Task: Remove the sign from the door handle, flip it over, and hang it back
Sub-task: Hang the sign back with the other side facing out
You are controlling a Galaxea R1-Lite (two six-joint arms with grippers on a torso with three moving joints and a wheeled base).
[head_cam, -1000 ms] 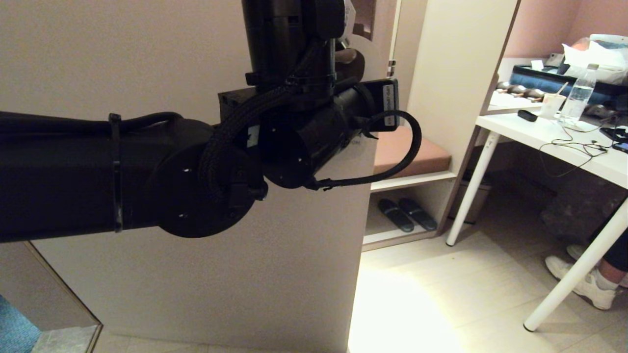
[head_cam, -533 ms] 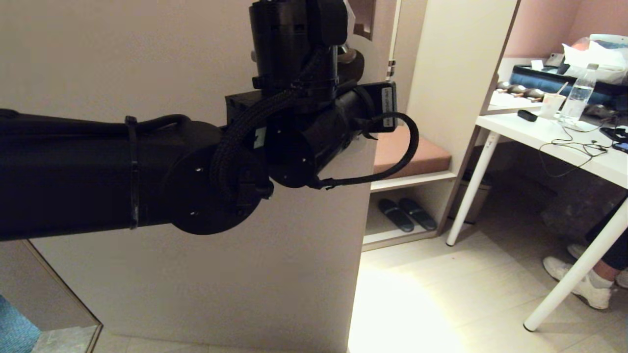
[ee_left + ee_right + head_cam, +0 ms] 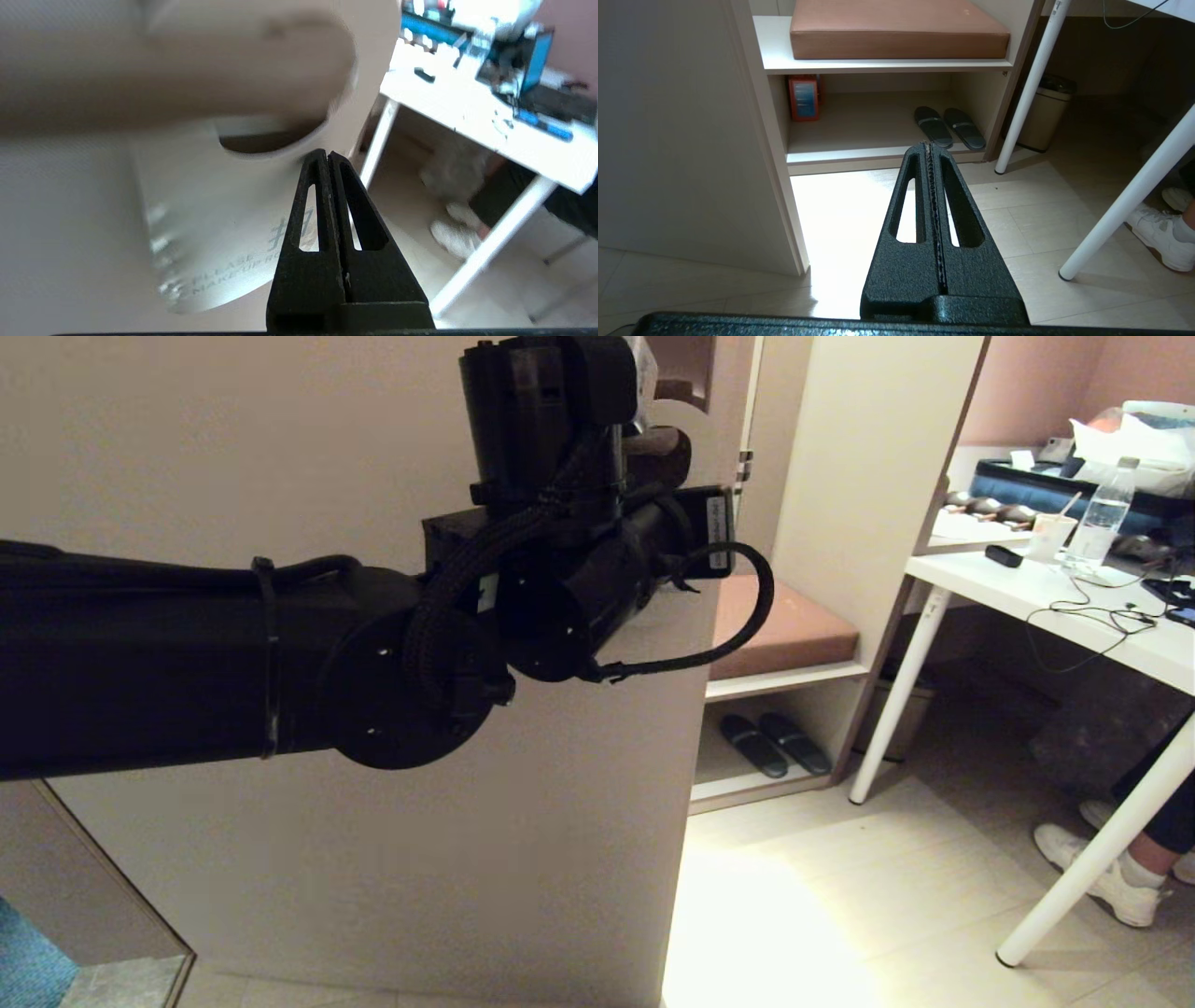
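Observation:
The sign [image 3: 224, 200] shows its white face with grey print, and its oval hole sits round the blurred door handle [image 3: 187, 70]. My left gripper [image 3: 328, 153] is shut, its tips at the sign's rim just beside the hole. Whether the card's edge is pinched between them does not show. In the head view my left arm reaches up across the door. Its wrist hides the fingers, with the brown door handle [image 3: 663, 453] and the sign's white loop [image 3: 702, 429] just behind. My right gripper [image 3: 928, 144] is shut and empty, held level well above the floor.
The beige door [image 3: 373, 896] fills the left half. To its right stands a shelf unit with a brown cushion [image 3: 784, 625] and slippers [image 3: 775, 742]. Further right is a white table [image 3: 1055, 607] on slanted legs, with a person's shoe [image 3: 1111, 877] beneath it.
My left wrist has swung a little to the left. The sign's loop has shifted with it by the handle. Both grippers stay shut.

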